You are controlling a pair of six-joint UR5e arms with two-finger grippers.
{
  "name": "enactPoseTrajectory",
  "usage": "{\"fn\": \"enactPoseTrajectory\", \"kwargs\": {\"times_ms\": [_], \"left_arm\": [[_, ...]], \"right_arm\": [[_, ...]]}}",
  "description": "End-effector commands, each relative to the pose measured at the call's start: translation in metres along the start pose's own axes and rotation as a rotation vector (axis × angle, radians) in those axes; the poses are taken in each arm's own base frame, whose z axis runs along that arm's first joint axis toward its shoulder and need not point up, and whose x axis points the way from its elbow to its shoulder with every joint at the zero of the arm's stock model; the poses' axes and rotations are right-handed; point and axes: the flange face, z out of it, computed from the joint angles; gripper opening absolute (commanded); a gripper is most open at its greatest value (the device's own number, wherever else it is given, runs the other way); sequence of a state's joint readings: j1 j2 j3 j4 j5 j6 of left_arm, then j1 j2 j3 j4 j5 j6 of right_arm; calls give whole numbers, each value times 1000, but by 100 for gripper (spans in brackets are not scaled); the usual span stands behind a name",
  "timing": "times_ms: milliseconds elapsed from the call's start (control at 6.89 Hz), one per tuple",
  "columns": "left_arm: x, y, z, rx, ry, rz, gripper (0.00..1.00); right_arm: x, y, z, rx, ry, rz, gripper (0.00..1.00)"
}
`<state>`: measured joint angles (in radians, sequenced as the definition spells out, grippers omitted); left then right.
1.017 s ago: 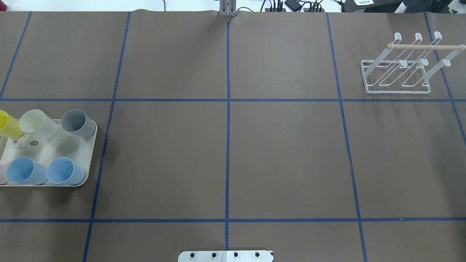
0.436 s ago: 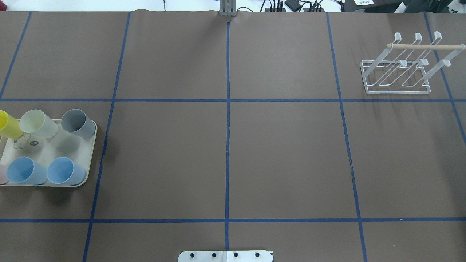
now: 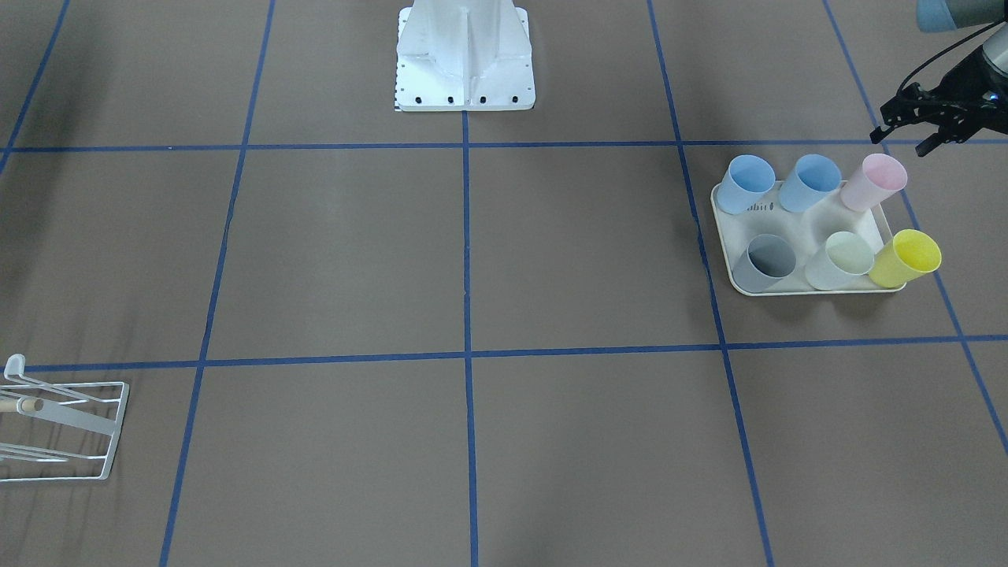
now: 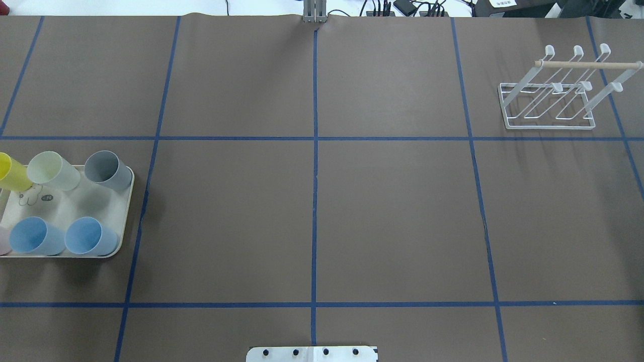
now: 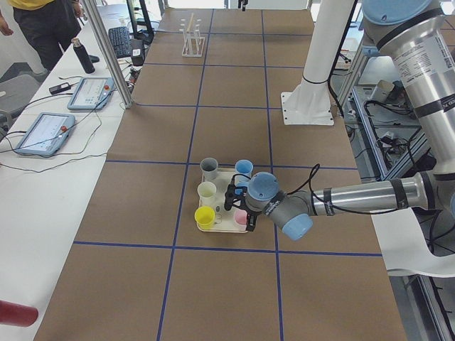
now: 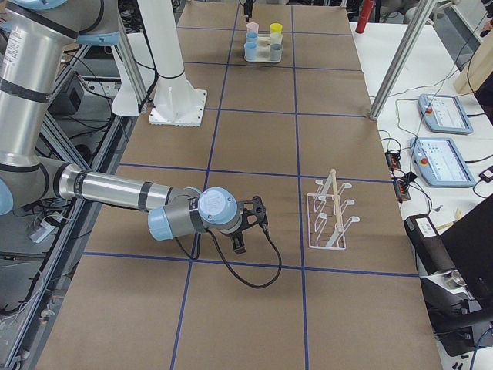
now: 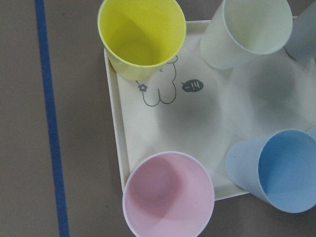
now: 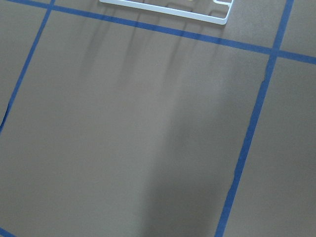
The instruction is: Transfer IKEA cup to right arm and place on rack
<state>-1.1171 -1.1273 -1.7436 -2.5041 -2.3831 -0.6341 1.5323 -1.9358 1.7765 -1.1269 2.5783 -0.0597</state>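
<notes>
We take the cream tray [image 3: 799,224] as our mark. It sits at the left end of the table [image 4: 392,216], and all six cups stand upright on it. The row nearer the robot holds two blue cups [image 3: 746,184] and the pink cup [image 3: 872,181]. The other row holds the grey cup [image 3: 764,264], the pale green cup [image 3: 839,261] and the yellow cup [image 3: 906,258]. We cannot tell which of them is to be picked.

The left gripper [image 3: 900,142] hangs above the tray's outer end, nearest the pink cup. Its fingers are spread and hold nothing. Its wrist camera looks straight down on the pink and yellow cups at the tray's outer rim.

From the tray's inner rim the brown surface runs bare across the whole middle, crossed only by blue tape lines. The rack [image 4: 557,88] stands at the opposite end, well apart from the tray and on the side away from the robot, and no cup hangs on its prongs. The right gripper [image 6: 248,225] hovers over the table beside the rack, on the robot's side of it, far from the tray.

The overhead view cuts off the tray's outer end, so the pink cup is a sliver there and the yellow cup is clipped. The front-facing view crops the rack. The right gripper's fingers show only from the side camera, and they are apart.
</notes>
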Motion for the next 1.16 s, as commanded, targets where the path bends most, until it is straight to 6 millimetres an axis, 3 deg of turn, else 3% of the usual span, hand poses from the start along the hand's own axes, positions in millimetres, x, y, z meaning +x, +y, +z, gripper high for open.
{"fn": "enactPoseTrajectory", "kwargs": {"times_ms": [0, 145, 726, 1017], "left_arm": [[-15, 1, 10, 24, -85, -10, 99], [-27, -3, 20, 25, -109, -19, 99], [-21, -22, 27, 35, -95, -14, 98], [-23, -21, 29, 32, -92, -12, 83]], "right_arm": [[0, -4, 0, 3, 0, -5, 100], [0, -4, 0, 3, -2, -6, 100], [0, -4, 0, 4, -2, -9, 100], [4, -1, 2, -2, -2, 2, 100]]}}
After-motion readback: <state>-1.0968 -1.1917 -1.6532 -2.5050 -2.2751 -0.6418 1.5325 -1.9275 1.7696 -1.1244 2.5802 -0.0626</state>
